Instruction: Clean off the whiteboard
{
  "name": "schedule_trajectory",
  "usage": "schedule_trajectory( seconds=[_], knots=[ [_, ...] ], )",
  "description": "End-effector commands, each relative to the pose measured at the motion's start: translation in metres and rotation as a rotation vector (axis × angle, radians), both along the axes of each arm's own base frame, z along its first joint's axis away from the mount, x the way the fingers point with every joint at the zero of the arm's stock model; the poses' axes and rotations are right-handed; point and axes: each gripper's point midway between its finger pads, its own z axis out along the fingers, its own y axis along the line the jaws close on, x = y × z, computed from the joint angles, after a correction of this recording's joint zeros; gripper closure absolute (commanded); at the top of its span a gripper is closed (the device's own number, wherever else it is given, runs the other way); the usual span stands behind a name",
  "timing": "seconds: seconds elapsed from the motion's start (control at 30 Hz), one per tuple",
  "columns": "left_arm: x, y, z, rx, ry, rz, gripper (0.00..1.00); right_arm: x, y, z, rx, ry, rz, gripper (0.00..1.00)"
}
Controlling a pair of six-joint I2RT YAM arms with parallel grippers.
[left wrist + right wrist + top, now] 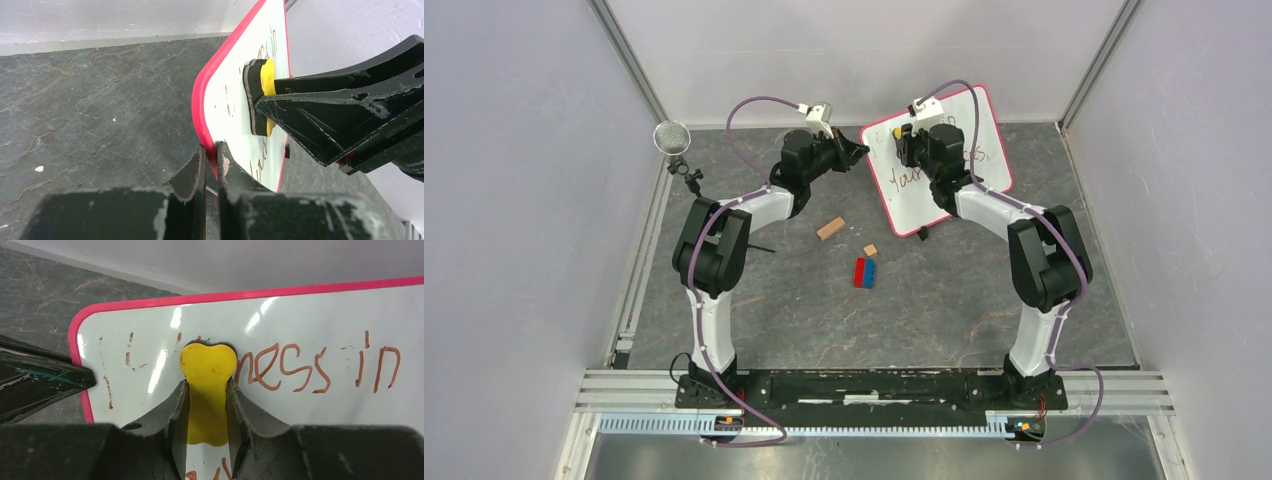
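You're clamping the whiteboard [310,325] in left fingers [192,172], pressing the eraser [207,365] with right fingers [175,410]; most writing [285,367] is remaining.

The pink-framed whiteboard [982,130] stands tilted far right, reddish writing on it, seemingly smeared near one corner.

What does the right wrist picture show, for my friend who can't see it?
The right gripper is shut on a yellow eraser pressed against the whiteboard. Reddish writing, "ness in", sits right of the eraser; faint smears lie left of it. The left gripper reaches the board's pink left edge.
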Motion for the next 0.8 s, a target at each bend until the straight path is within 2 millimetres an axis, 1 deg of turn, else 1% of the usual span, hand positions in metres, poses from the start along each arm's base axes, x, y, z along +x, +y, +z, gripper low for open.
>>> schedule_trajectory(
  seconds=[0.0, 0.1, 0.13, 0.2, 0.27, 0.37, 0.43, 0.5, 0.57, 0.7, 0.77],
  knots=[
    [-0.008, -0.010, 0.011, 0.088, -0.108, -0.041, 0.98, -0.005, 0.024, -0.003, -0.059, 0.018, 0.031, 0.89],
    [-0.010, -0.013, 0.012, 0.102, -0.118, -0.048, 0.98, -0.007, 0.060, 0.010, -0.084, -0.013, 0.100, 0.90],
    [-0.011, -0.015, 0.013, 0.106, -0.123, -0.050, 0.98, -0.008, 0.069, 0.011, -0.092, -0.017, 0.117, 0.90],
    [-0.012, -0.017, 0.013, 0.114, -0.129, -0.053, 0.98, -0.008, 0.080, 0.012, -0.101, -0.023, 0.130, 0.90],
    [-0.012, -0.016, 0.013, 0.121, -0.130, -0.047, 0.98, -0.005, 0.080, 0.011, -0.098, -0.017, 0.120, 0.92],
    [-0.012, -0.014, 0.012, 0.124, -0.132, -0.042, 0.98, 0.000, 0.063, 0.007, -0.117, -0.003, 0.063, 0.94],
    [-0.013, -0.014, 0.013, 0.125, -0.134, -0.039, 0.98, 0.004, 0.046, 0.003, -0.102, 0.016, 0.024, 0.94],
    [-0.014, -0.013, 0.013, 0.127, -0.136, -0.040, 0.98, 0.011, 0.020, -0.002, -0.099, 0.037, -0.023, 0.94],
    [-0.014, -0.012, 0.013, 0.130, -0.138, -0.036, 0.98, 0.016, 0.001, -0.004, -0.081, 0.062, -0.062, 0.94],
    [-0.014, -0.011, 0.013, 0.136, -0.138, -0.030, 0.98, 0.024, -0.033, -0.006, -0.102, 0.084, -0.108, 0.94],
    [-0.014, -0.011, 0.012, 0.141, -0.135, -0.029, 0.98, 0.027, -0.046, -0.010, -0.103, 0.100, -0.122, 0.94]
  ],
)
